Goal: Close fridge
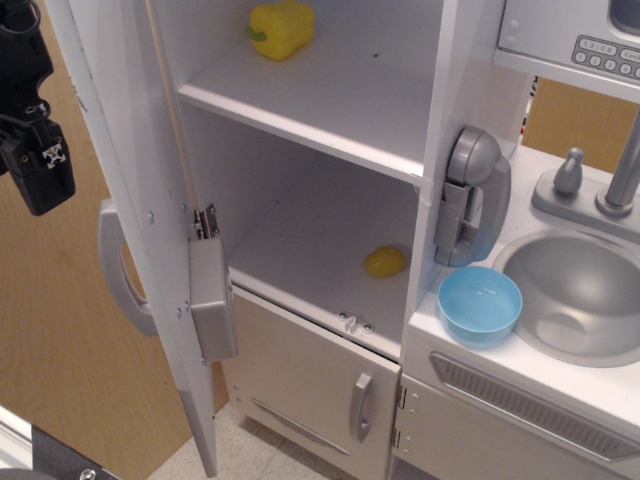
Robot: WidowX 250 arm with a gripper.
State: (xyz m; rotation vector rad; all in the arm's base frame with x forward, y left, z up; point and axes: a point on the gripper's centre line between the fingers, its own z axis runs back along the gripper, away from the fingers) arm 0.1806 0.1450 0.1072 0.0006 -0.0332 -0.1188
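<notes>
The tall white toy fridge (330, 200) stands open, with white shelves inside. Its door (130, 180) is swung wide to the left and seen edge-on, with the grey handle (120, 270) on its outer face and a grey panel (212, 298) on the inner edge. A yellow pepper (281, 28) lies on the upper shelf and a small yellow item (385, 262) on the lower shelf. My black gripper (30, 150) hangs at the far left, outside the door and apart from it. Its fingers are not clearly visible, so I cannot tell if it is open or shut.
A smaller lower white door with a short grey handle (360, 405) is below the fridge. A grey toy phone (470, 195) hangs on the fridge's right wall. A blue bowl (480, 305), a grey sink (585, 295) and a faucet (625, 175) are at the right.
</notes>
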